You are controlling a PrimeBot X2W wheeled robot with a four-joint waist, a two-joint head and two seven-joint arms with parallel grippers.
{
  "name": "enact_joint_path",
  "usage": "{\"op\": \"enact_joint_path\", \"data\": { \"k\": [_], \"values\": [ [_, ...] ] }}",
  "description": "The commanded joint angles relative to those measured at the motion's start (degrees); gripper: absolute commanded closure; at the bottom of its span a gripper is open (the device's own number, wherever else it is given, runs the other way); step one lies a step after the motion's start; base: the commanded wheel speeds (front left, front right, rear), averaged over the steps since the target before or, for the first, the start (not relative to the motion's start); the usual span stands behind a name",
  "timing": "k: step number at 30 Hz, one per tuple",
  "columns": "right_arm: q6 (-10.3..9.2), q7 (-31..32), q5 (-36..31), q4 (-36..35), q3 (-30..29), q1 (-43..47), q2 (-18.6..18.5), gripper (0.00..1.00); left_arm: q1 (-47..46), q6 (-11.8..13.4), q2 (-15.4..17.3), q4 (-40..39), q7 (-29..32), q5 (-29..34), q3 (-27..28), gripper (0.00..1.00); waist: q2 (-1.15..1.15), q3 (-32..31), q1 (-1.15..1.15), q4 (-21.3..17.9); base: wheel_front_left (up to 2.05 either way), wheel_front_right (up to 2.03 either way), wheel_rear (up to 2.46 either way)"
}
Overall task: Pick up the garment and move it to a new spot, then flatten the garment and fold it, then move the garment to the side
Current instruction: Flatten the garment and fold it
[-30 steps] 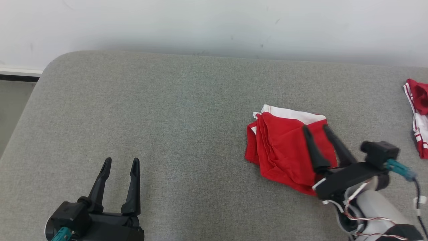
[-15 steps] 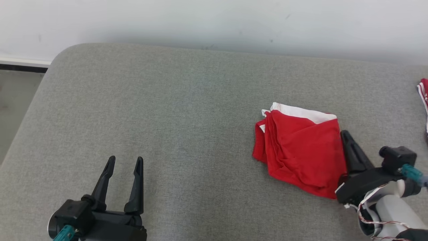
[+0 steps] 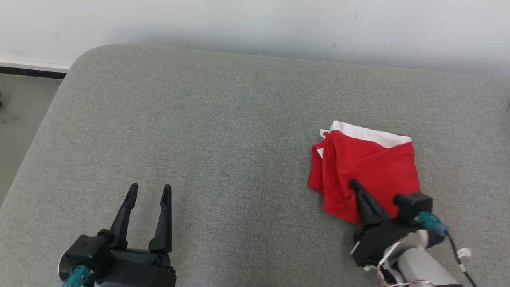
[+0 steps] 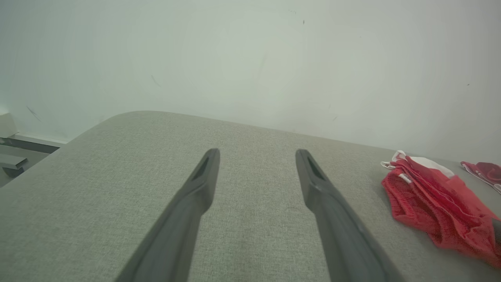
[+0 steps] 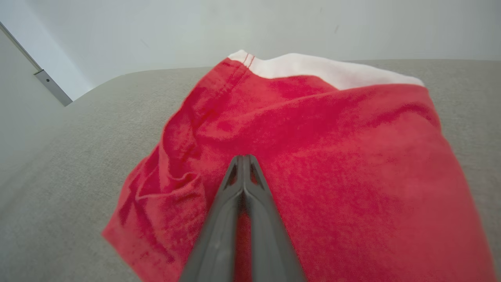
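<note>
The garment (image 3: 370,167) is a red cloth with a white band, folded into a rough square on the right of the grey padded surface (image 3: 199,119). My right gripper (image 3: 353,183) is shut, its joined fingers lying over the garment's near edge and pointing across the red cloth. In the right wrist view the gripper (image 5: 243,157) has its tips pressed together above the garment (image 5: 332,149), with no cloth visibly pinched. My left gripper (image 3: 150,187) stands open at the near left, far from the cloth. The left wrist view shows that gripper (image 4: 257,152) empty and the garment (image 4: 430,203) off to its right.
A pale wall (image 3: 255,24) runs along the surface's far edge. The surface's rounded corner and the floor (image 3: 20,111) lie at the left. A second red and white cloth (image 4: 485,172) lies beyond the garment in the left wrist view.
My right gripper has gone from open to shut and moved from the garment's right part to its near edge. The camera has turned leftward. The left arm has kept still.
</note>
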Motion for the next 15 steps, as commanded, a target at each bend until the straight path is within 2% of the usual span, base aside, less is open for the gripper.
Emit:
{"op": "enact_joint_path", "data": {
  "k": [1,7,9,15],
  "values": [
    [-0.01,-0.21,0.41,-0.36,1.3,0.58,0.63,1.0,-0.38,0.07,-0.12,0.04,0.02,-0.29,-0.09,0.0,0.0,0.03,0.0,-0.05,0.0,0.0,0.0],
    [-0.01,-0.13,2.58,-2.87,6.3,0.91,3.36,1.0,-0.75,0.07,-0.29,-0.02,0.02,-0.11,-0.4,0.0,0.0,0.06,0.0,-0.36,0.0,0.0,0.0],
    [-0.01,-0.14,1.64,-3.93,7.13,0.57,2.87,1.0,-0.79,0.07,-0.31,0.01,0.02,0.01,-0.44,0.0,0.0,0.03,0.0,-0.67,0.0,0.0,0.0],
    [-0.01,-0.12,0.66,-10.83,1.49,1.45,2.22,1.0,-1.07,0.07,0.17,-0.01,0.01,0.36,0.05,0.0,0.0,-0.27,0.0,-2.8,0.0,0.0,0.0]
  ]
}}
